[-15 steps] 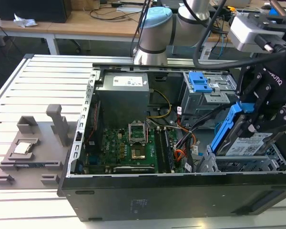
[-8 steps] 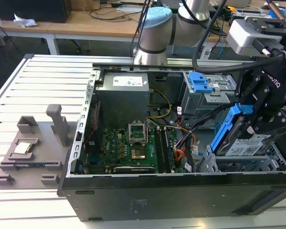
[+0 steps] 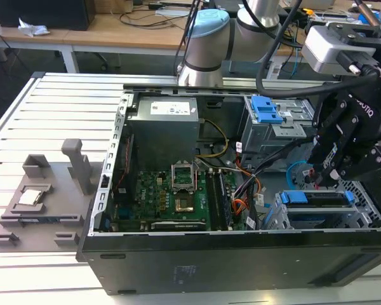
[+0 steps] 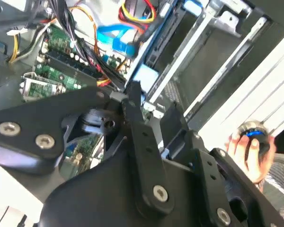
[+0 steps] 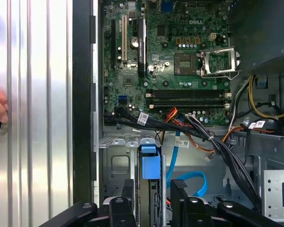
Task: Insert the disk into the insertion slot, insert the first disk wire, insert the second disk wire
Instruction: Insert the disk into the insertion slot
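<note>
Currently poised with hand (image 5: 154, 198) spread open astride the disk (image 5: 149, 161) at the insertion slot (image 5: 116, 163) (second disk wire (image 5: 172, 161) looped just beside); could snag that loop if skewed.

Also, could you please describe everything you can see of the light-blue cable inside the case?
The second disk wire is a thin, flat, glossy light-blue cable, seemingly plastic-sheathed. In the first wrist view it runs from the motherboard edge beside the black cable bundle, then curls into a loose loop over the grey metal floor. Its plugs cannot be made out.
</note>
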Controlling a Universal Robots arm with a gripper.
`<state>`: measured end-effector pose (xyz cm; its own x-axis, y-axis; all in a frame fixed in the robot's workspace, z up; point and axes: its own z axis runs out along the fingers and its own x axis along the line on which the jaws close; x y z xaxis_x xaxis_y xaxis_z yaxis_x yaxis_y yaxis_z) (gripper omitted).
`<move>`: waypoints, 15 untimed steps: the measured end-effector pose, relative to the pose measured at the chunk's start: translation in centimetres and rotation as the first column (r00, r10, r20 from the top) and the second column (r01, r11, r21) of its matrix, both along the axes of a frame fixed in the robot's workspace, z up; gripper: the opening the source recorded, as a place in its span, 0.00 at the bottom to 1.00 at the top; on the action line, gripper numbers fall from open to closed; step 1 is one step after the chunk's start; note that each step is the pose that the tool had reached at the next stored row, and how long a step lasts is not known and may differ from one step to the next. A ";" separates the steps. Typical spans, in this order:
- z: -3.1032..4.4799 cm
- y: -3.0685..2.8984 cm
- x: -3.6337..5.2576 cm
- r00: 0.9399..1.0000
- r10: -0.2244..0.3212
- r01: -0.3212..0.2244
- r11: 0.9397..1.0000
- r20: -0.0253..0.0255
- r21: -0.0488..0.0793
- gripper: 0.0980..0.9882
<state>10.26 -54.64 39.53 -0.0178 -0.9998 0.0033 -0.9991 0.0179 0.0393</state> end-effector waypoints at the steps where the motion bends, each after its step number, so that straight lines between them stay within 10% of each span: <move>1: 0.00 0.00 0.00 1.000 0.000 0.000 1.000 0.000 0.000 0.38; 3: 0.00 0.00 0.00 1.000 0.000 0.000 1.000 0.000 0.000 0.37; 7: -0.01 0.00 0.00 1.000 0.000 0.000 1.000 0.000 0.000 0.02; 15: -0.02 0.00 0.00 1.000 0.000 0.000 1.000 0.000 0.000 0.01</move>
<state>10.26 -54.64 39.51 -0.0178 -0.9998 0.0034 -0.9991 0.0179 0.0393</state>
